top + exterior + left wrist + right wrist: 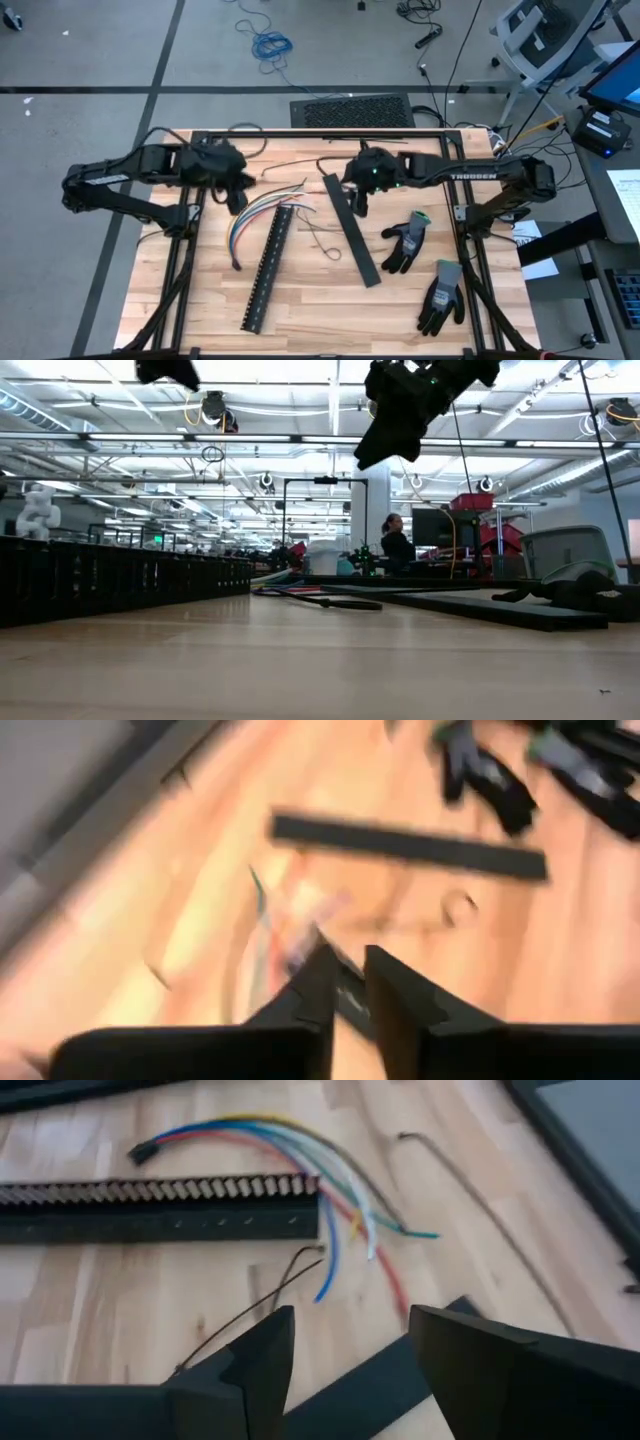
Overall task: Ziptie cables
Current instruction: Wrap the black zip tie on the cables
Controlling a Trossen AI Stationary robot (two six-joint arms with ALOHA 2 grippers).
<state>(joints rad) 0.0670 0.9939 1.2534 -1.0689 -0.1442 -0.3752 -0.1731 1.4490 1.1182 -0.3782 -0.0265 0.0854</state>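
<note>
Right claw point(350, 1355) spread above the table — cables point(300, 1160) lie loose just beyond it.

The left wrist view is smeared: the bundle of thin multicoloured cables point(285, 925) beside the flat black plastic strip point(410, 845) is only streaks. In the low view, both dark claws are cropped above the wooden bench point(300, 660).

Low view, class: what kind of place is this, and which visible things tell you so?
Probably a robotics lab or workshop: exposed ceiling ducts and strip lights, a person seated at a dark monitor, and a pale wooden worktable.
</note>
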